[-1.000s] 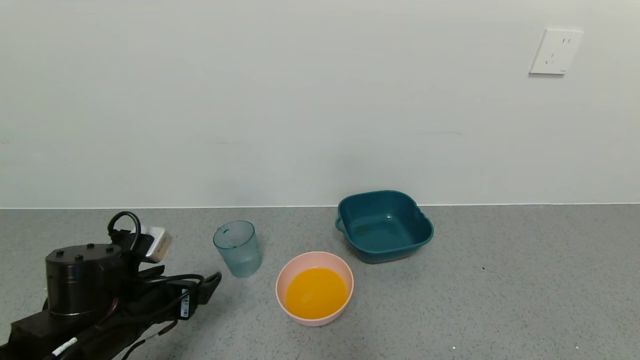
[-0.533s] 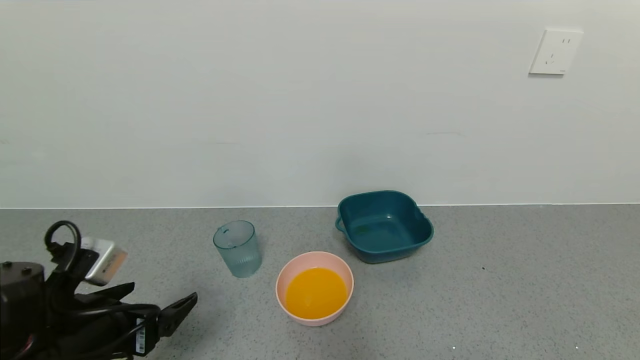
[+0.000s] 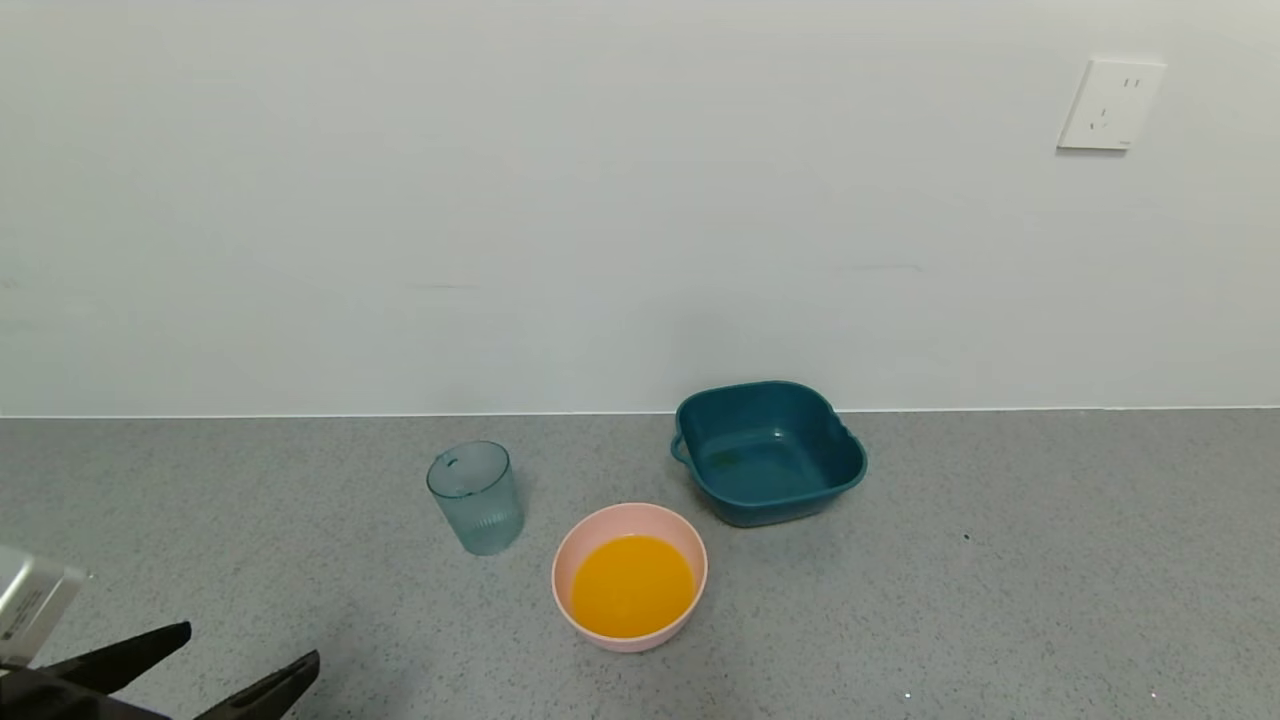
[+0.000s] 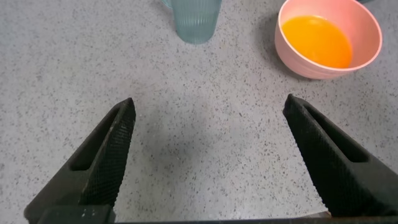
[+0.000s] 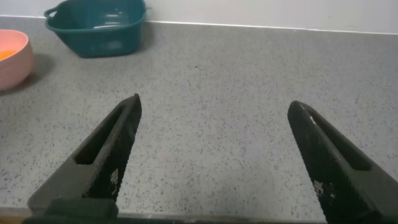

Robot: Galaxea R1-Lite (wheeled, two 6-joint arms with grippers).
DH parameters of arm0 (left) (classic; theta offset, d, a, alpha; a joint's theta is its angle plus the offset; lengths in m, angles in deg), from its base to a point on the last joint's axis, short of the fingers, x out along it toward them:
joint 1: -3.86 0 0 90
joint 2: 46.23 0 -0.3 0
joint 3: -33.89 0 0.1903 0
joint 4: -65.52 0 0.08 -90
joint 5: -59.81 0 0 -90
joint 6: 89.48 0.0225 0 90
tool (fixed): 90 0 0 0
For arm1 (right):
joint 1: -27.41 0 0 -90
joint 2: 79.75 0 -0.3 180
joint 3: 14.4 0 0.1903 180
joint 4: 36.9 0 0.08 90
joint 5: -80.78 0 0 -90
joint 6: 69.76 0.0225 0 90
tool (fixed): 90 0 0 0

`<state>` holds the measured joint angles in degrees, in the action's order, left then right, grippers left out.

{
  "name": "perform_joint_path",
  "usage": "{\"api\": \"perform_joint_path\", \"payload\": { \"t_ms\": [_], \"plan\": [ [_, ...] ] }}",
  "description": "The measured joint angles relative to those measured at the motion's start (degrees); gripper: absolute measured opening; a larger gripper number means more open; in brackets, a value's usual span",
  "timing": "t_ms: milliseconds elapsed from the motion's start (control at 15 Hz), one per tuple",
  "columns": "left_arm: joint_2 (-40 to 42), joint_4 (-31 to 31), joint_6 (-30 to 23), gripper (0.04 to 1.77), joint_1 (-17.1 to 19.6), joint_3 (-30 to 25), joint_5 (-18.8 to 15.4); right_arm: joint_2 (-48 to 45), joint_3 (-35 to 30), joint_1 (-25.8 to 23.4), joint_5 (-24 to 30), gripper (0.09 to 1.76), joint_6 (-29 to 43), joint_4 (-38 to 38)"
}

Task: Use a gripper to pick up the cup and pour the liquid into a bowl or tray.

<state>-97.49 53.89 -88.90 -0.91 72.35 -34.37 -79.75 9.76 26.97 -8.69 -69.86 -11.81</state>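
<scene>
The pale blue-green ribbed cup (image 3: 476, 497) stands upright and empty on the grey counter, left of the pink bowl (image 3: 628, 520). The bowl holds the orange-yellow liquid (image 3: 632, 585). My left gripper (image 3: 245, 665) is open and empty at the bottom left corner, well apart from the cup. In the left wrist view the gripper (image 4: 208, 106) is spread wide over bare counter, with the cup (image 4: 196, 20) and the bowl (image 4: 367, 46) beyond it. My right gripper (image 5: 214, 106) is open and empty over bare counter, out of the head view.
A dark teal squarish basin (image 3: 768, 452) with small side handles sits behind and right of the bowl, near the wall; it also shows in the right wrist view (image 5: 96, 25). A white wall socket (image 3: 1110, 103) is at the upper right.
My left arm has drawn back toward the bottom left corner, away from the cup, until only its fingers and part of its wrist camera show. The cup, bowl and basin have not moved.
</scene>
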Motion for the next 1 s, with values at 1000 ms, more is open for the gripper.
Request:
{"api": "perform_joint_path", "payload": {
  "t_ms": [1000],
  "plan": [
    [41.68, -16.51, 0.48, 1.72, 4.44, -3.74, -3.47, 0.0, 0.0, 0.0, 0.0, 1.71, 0.02, -0.05]
  ]
}}
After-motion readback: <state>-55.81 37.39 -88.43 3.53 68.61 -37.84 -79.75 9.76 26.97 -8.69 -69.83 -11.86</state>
